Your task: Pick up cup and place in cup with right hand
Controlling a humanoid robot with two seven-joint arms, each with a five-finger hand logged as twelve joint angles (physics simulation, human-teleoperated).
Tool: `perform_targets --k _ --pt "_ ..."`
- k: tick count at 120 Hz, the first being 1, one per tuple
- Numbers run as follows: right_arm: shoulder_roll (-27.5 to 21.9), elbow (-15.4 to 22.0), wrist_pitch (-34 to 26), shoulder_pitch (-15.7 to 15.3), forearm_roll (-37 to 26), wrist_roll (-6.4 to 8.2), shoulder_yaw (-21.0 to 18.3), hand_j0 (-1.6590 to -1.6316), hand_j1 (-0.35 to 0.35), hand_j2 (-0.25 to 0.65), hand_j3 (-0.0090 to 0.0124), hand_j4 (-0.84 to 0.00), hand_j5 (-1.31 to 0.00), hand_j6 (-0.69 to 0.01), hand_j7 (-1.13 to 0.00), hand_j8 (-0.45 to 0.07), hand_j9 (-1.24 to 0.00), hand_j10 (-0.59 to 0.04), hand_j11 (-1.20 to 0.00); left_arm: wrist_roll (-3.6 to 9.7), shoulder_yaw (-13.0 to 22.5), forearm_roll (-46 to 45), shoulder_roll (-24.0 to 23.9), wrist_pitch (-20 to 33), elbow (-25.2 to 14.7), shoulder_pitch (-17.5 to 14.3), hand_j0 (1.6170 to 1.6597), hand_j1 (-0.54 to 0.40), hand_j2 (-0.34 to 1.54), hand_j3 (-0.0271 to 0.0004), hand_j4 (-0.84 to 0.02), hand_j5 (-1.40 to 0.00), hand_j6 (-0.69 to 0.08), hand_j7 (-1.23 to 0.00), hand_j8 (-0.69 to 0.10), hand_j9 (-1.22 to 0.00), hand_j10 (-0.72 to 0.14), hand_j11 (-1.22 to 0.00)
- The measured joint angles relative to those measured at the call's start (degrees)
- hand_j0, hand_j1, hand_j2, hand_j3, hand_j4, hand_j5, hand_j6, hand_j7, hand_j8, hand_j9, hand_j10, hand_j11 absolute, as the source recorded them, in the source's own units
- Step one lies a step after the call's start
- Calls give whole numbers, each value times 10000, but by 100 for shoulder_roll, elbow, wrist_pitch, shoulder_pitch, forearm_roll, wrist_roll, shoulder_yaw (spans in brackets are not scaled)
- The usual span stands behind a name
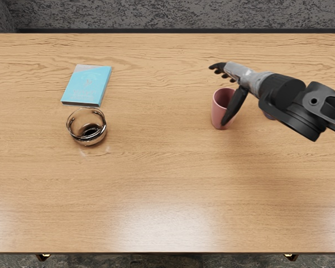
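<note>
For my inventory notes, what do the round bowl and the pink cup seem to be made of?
The bowl looks like clear, glossy glass, since the wood grain shows through its side and its rim catches bright highlights; clear plastic is possible. The pink cup looks opaque and smooth with a soft sheen, perhaps ceramic or plastic.

Bench (156, 190), wood-grained, light brown. Book (88, 85), one, light-blue cover, lying flat toward the bench's far left. Bowl (87, 137), one, clear glass, round, upright, just in front of the book's near edge.
</note>
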Motion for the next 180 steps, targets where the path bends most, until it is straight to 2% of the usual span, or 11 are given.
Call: perform_targets --k 25,50,90,136,149,159,164,171,180 --pt "26 -25 -371 -34 -36 0 -132 -16581 -1451 -323 0 -1736 -2228 -1750 -2223 -1741 -2226 -1731 -2225 0 0 0 0 0 0 0 16581 3490 0 0 0 0 0 0 1 0 1 0" --pt "79 -144 -677 -114 -229 0 -163 -16581 -1166 -369 0 -1973 -2537 -1987 -2533 -1979 -2536 -1969 -2535 0 0 0 0 0 0 0 16581 3490 0 0 0 0 0 0 1 0 1 0" --pt "519 -656 -723 -127 -265 0 -305 -16581 -1062 -385 0 -2059 -2651 -2074 -2647 -2066 -2650 -2056 -2649 0 0 0 0 0 0 0 16581 3490 0 0 0 0 0 0 1 0 1 0" --pt "616 -928 -864 -138 -267 0 -390 -16581 -813 -427 0 -2264 -2920 -2278 -2916 -2270 -2918 -2262 -2917 0 0 0 0 0 0 0 16581 3490 0 0 0 0 0 0 1 0 1 0" --pt "711 -1106 -894 -143 -267 0 -405 -16580 -773 -433 0 -2297 -2963 -2310 -2959 -2303 -2962 -2295 -2961 0 0 0 0 0 0 0 16581 3490 0 0 0 0 1 0 1 0 1 0" --pt "766 -1194 -898 -151 -267 1 -410 -16576 -883 -597 0 -2279 -3028 -2324 -2980 -2284 -3031 -2274 -3033 0 0 0 0 0 0 0 16581 3489 0 -1 0 -1 0 0 1 0 1 -1" --pt "786 -1246 -895 -154 -268 3 -412 -16572 -958 -987 0 -2241 -3089 -2325 -2986 -2243 -3099 -2230 -3107 0 -1 0 0 0 0 0 16581 3489 0 -1 0 -1 1 -1 1 -1 1 -1" --pt "830 -1316 -893 -157 -269 2 -420 -16573 -971 -744 0 -2237 -3102 -2329 -2989 -2240 -3111 -2228 -3119 0 -1 1 0 0 0 0 16581 3489 0 -1 0 -1 1 -1 1 -1 1 -1" --pt "900 -1388 -886 -144 -270 1 -455 -16566 -1134 -1289 0 -2183 -3168 -2322 -2988 -2190 -3174 -2179 -3183 0 -1 1 0 0 0 0 16581 3489 1 -1 0 -1 1 -1 1 -1 1 -1"
